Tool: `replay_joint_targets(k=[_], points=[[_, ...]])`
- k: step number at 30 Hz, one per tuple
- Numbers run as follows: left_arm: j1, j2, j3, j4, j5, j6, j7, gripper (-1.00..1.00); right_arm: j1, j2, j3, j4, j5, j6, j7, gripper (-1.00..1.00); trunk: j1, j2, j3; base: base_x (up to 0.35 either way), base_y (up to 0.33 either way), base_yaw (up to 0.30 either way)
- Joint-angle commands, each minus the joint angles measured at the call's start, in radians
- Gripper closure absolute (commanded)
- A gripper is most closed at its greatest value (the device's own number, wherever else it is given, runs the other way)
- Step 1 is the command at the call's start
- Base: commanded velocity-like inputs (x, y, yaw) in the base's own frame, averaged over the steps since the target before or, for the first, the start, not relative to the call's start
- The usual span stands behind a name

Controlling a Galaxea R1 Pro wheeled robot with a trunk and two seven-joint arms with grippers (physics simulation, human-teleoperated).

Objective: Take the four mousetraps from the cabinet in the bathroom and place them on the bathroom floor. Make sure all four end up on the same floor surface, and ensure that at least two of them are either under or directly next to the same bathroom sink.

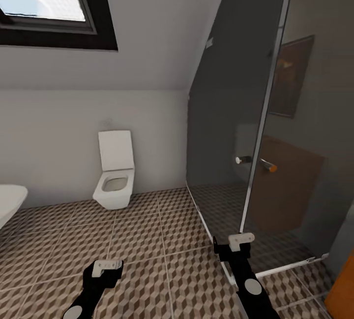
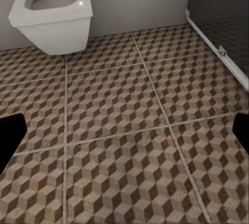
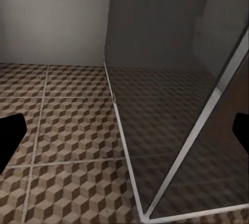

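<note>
The bathroom floor (image 1: pixel 147 240) of brown-and-beige cube tiles spreads ahead of me. My left gripper (image 1: pixel 108 265) hangs low over it, open and holding nothing. In the left wrist view the gripper (image 2: pixel 124 133) has its dark fingertips (image 2: pixel 8 136) far apart over bare tiles (image 2: pixel 119 105). My right gripper (image 1: pixel 241 239) is beside the shower's glass corner, also open and empty. The right wrist view shows that gripper (image 3: pixel 124 136) above tiles (image 3: pixel 67 125) and the shower threshold. The mousetraps are out of view, and only the edge of the sink shows. An orange-brown edge (image 1: pixel 344 289) at the lower right may be the cabinet; I cannot tell.
A white toilet (image 1: pixel 115 176) (image 2: pixel 52 14) stands against the far wall. A glass shower enclosure (image 1: pixel 236 127) with a metal frame (image 3: pixel 181 151) takes up the right side. A white rounded fixture edge (image 1: pixel 7 203) pokes in at the left. A dark-framed skylight (image 1: pixel 44 4) is overhead.
</note>
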Motion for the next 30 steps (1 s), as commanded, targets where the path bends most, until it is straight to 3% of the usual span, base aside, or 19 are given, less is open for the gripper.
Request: replay_joint_targets(k=[1,30], points=[[0.0,0.0,-0.001,-0.002,-0.001,0.005,0.004,-1.0,-0.001,0.0,0.002,-0.001,0.011,0.009,-0.005,-1.0,0.0,-0.001,-0.001,0.0,0.0,-0.261],[0.0,-0.005,-0.002,-0.016,0.0,0.01,0.005,-1.0,-0.001,0.003,0.002,-0.002,0.011,0.009,-0.007,-1.0,0.0,-0.001,0.0,0.0,0.0,-0.259]])
